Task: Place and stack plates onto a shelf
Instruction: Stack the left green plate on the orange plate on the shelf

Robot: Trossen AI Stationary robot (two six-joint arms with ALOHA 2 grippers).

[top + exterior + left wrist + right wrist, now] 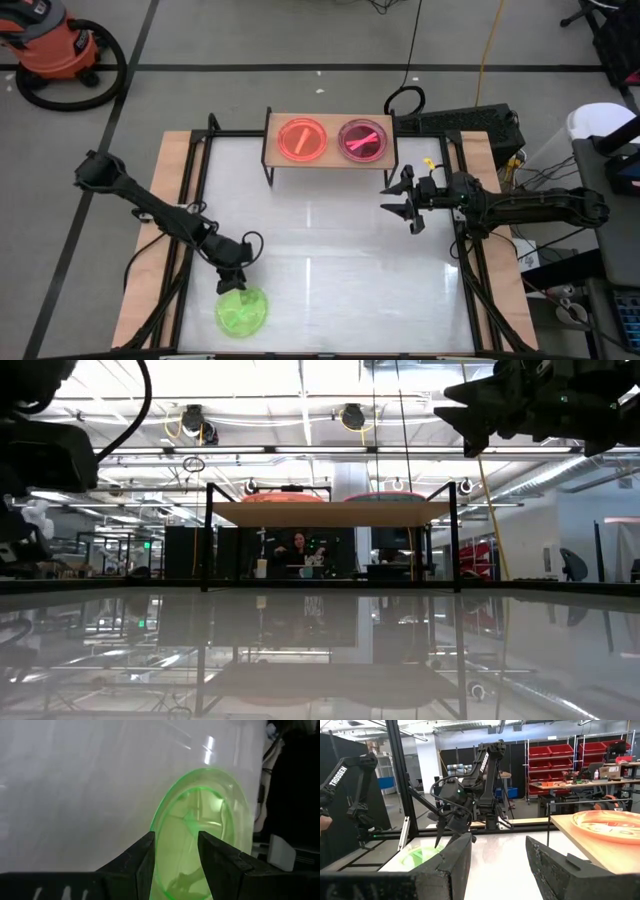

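A green plate (241,311) lies flat on the white table near its front left. My left gripper (232,283) is open and points down at the plate's far rim (159,827), one finger outside the rim and one over the plate. It also shows in the right wrist view (451,836) above the green plate (417,855). The shelf (330,158) stands at the table's far middle, with an orange-pink plate (302,139) and a magenta plate (362,140) side by side on it. My right gripper (408,207) is open and empty, in the air to the right of the shelf. My left gripper stands astride the green plate's far rim (156,845), coming from above and slanting down. I cannot tell whether either finger touches the plate. The plate lies flat on the table.
Long wooden boards (150,240) and black rails (470,280) run along the table's left and right sides. The shelf's black legs (208,540) stand on the far tabletop. There is open tabletop (330,260) between the arms. An orange vacuum (55,45) stands on the floor beyond.
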